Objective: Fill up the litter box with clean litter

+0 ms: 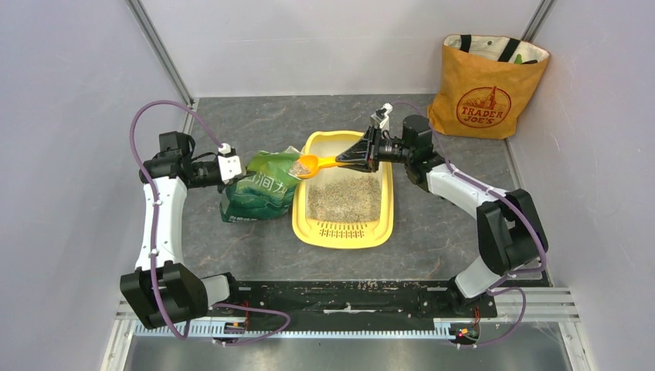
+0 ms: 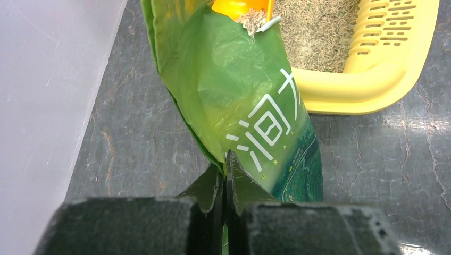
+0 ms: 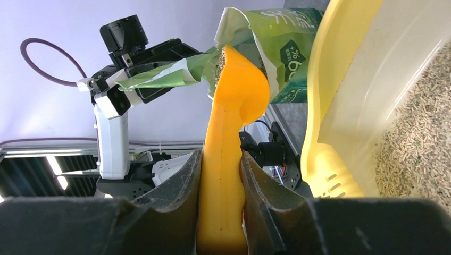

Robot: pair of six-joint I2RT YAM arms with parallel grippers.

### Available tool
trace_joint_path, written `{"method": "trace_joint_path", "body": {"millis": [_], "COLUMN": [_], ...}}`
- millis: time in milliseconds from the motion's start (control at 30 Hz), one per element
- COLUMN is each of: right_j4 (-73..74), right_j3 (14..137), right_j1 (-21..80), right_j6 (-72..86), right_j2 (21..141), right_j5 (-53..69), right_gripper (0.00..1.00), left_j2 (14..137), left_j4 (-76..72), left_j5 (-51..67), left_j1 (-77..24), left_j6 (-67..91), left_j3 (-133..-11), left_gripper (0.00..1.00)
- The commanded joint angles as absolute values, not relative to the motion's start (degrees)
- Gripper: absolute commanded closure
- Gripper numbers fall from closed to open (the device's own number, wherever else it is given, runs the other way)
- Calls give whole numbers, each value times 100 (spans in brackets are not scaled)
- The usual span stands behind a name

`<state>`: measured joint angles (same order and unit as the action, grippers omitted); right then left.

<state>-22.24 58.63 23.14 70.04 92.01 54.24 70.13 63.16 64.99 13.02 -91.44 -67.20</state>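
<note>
**Scoop loaded at the bag mouth, both arms gripping**

Closest to my right wrist lens is the right gripper (image 3: 220, 159). Its jaws are clamped on the handle of the orange-yellow scoop (image 3: 234, 106), one finger pressed against each side. The scoop runs away from the lens, and its bowl sits at the torn mouth of the green bag (image 3: 276, 48).

On the left wrist feed, the left gripper (image 2: 224, 170) has its jaws pressed together on a fold of the bag's film. The printed side of the bag faces the lens, and granules show in the scoop bowl at the top of that view.

From overhead, the yellow litter box (image 1: 344, 236) lies at the centre of the grey table (image 1: 255, 124). Its slotted grate is at the 6 o'clock end, nearest the arm bases. Grey-beige litter (image 1: 345, 197) covers the middle of the box floor.

The bag stands just beside the box at its 9 o'clock. The scoop bowl, carrying a small heap, hangs over the box's 10 o'clock corner, and the handle points towards 3 o'clock into the right gripper above the far end. An orange tote bag (image 1: 483, 85) leans in the corner at 1 o'clock, well apart from the box.
</note>
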Motion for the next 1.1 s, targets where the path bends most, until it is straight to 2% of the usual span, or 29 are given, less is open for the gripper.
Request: {"method": "trace_joint_path", "body": {"millis": [0, 800, 1067], "right_j4": [-2383, -2038, -1244], "right_j3": [5723, 5202, 5178], "right_j1": [2157, 1391, 927], "right_j6": [6969, 6877, 6360], "right_j2": [8892, 8298, 8032], "right_j5": [5632, 5870, 6103], "right_gripper": [100, 100, 100], "left_j2": [6973, 7066, 7049], "left_j4": [6003, 6007, 6003], "left_j5": [6803, 6750, 6703], "left_j1": [1260, 1151, 1134], "left_j6": [-9348, -9306, -9295], "left_j3": [-6996, -7080, -7084], "left_gripper": [98, 98, 98]}}
